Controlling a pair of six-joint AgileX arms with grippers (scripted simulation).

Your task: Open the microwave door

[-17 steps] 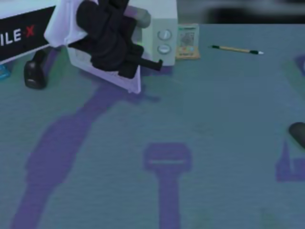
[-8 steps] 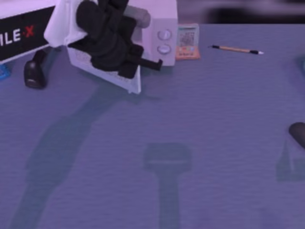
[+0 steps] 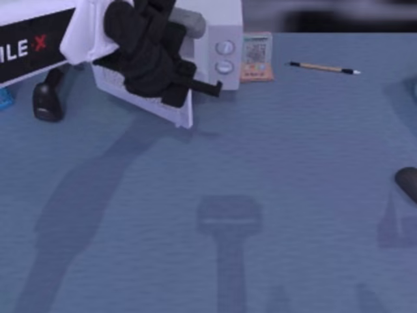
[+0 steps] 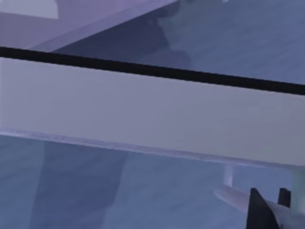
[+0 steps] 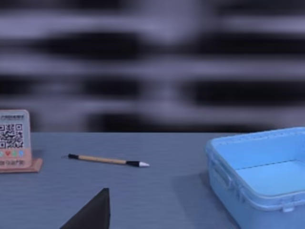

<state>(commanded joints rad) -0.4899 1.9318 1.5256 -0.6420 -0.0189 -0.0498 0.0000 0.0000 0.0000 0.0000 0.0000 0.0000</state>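
The white microwave (image 3: 218, 23) stands at the table's far left, two round knobs (image 3: 225, 57) on its panel. The microwave door (image 3: 153, 106) is swung outward at an angle, its free edge toward the table's middle; in the left wrist view it fills the frame as a pale panel (image 4: 143, 109). My left gripper (image 3: 199, 87) hangs over that free edge, shut on the door's white handle (image 4: 233, 196), with the dark fingertips (image 4: 259, 214) on either side of it. My right gripper (image 3: 408, 182) is parked at the right edge; only one dark fingertip (image 5: 95, 210) shows.
A QR-code card (image 3: 257, 57) stands right of the microwave, with a pen (image 3: 324, 67) farther right. A black scanner (image 3: 47, 96) stands left of the door, below my white-lettered left arm. A blue open box (image 5: 262, 171) sits at the far right.
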